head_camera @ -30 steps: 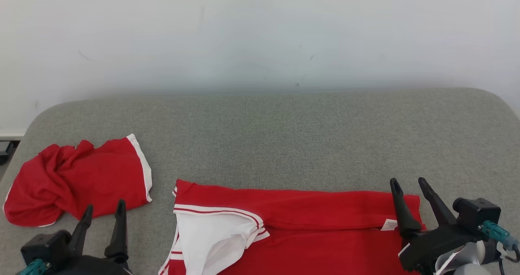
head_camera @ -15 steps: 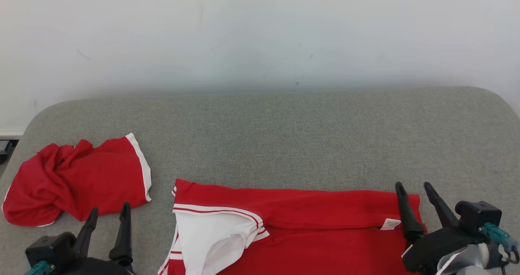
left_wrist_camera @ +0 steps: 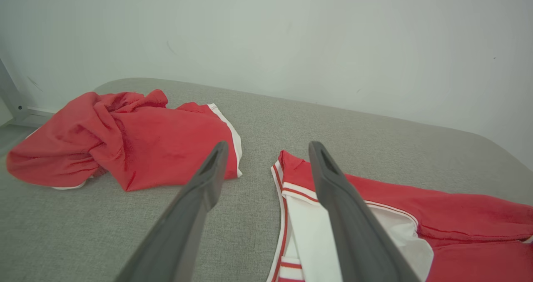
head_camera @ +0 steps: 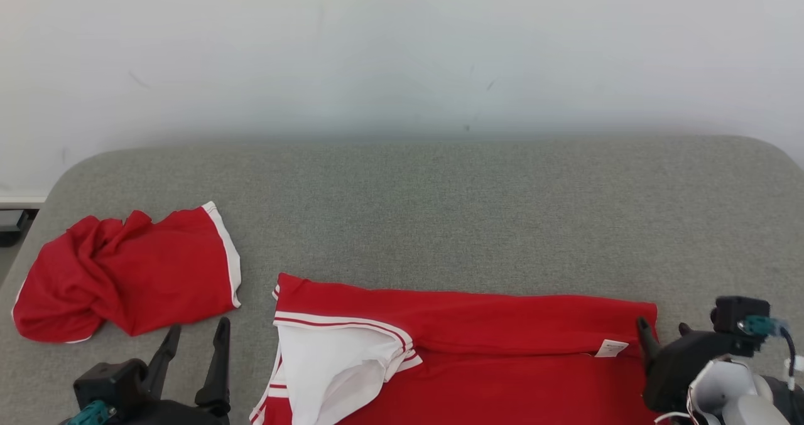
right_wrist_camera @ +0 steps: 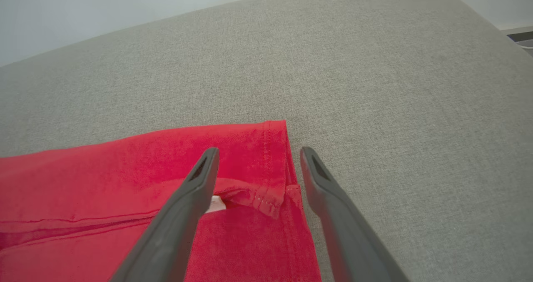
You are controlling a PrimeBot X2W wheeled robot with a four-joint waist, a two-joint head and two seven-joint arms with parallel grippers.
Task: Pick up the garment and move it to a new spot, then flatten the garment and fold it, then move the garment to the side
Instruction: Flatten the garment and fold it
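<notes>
The garment (head_camera: 502,349) is a red shirt with white, red-striped trim, lying spread along the near edge of the grey cushion (head_camera: 440,211). Its white-trimmed end (head_camera: 333,362) points left and its hemmed end with a small white label (head_camera: 610,348) points right. My left gripper (head_camera: 196,328) is open, low at the left, between the shirt and a crumpled red cloth. Along its fingers (left_wrist_camera: 268,146) I see the shirt's white trim (left_wrist_camera: 308,215). My right gripper (head_camera: 662,326) is open at the shirt's right hem. In its wrist view the gripper (right_wrist_camera: 260,150) hovers over that hem corner (right_wrist_camera: 275,161) and holds nothing.
A second red garment with a white edge (head_camera: 125,274) lies crumpled at the cushion's left end, also in the left wrist view (left_wrist_camera: 120,140). A pale wall (head_camera: 402,48) rises behind the cushion. Bare grey fabric stretches across the back and right (right_wrist_camera: 395,107).
The right gripper has lowered and tipped its fingers down at the shirt's right end, the left one mainly shifting right. The whole picture has shifted slightly, so the camera moved. The garments lie as before.
</notes>
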